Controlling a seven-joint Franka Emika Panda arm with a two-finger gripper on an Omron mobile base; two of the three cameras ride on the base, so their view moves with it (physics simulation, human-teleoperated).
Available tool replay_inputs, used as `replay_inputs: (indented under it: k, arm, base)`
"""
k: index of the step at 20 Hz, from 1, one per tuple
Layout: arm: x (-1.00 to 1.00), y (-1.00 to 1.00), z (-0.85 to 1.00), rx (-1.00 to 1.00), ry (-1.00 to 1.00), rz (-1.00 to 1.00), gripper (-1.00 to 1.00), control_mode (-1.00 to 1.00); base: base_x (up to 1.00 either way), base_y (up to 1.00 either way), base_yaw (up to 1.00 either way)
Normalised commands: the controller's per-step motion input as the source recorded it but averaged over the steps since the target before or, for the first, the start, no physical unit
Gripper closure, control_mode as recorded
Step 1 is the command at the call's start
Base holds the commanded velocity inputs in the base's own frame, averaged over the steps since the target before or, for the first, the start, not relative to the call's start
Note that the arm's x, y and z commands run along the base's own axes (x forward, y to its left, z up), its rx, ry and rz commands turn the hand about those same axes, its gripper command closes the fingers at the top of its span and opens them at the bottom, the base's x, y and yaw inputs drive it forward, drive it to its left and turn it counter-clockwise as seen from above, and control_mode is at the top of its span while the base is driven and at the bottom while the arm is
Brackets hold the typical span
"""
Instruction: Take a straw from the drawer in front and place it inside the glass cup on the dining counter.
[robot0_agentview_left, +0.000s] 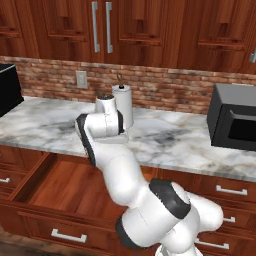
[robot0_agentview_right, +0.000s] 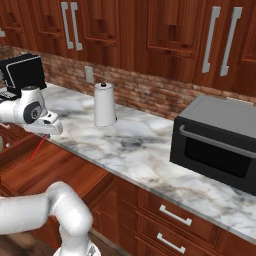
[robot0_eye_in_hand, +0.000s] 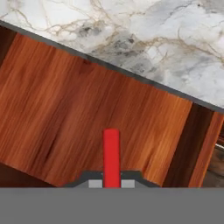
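The gripper (robot0_eye_in_hand: 112, 183) is clamping the straw (robot0_eye_in_hand: 111, 153), its jaws closed tight on the red stem. In the right base view the straw (robot0_agentview_right: 39, 147) is hanging from the hand at a slant, above the floor of the open drawer (robot0_agentview_right: 60, 170) and clear of the marble worktop (robot0_agentview_right: 135, 142). Judged by its build, the straw is handling as light, slim and smooth, so it is liable to pivot or slide within the grip. Holding it near one end is leaving a long free length for insertion. The fingertips are largely cut off in the hand view, and the arm is hiding the grip in the left base view.
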Motion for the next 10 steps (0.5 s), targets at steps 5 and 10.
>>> replay_inputs:
  k: [5, 10]
  arm:
    - [0.0, -0.99, 0.61, 0.01, -0.03, 0.0, 1.0, -1.0]
    - [0.0, -0.99, 0.17, 0.0, -0.03, 0.0, 1.0, -1.0]
  base:
    - [0.0, 0.0, 0.0]
    - [0.0, 0.0, 0.0]
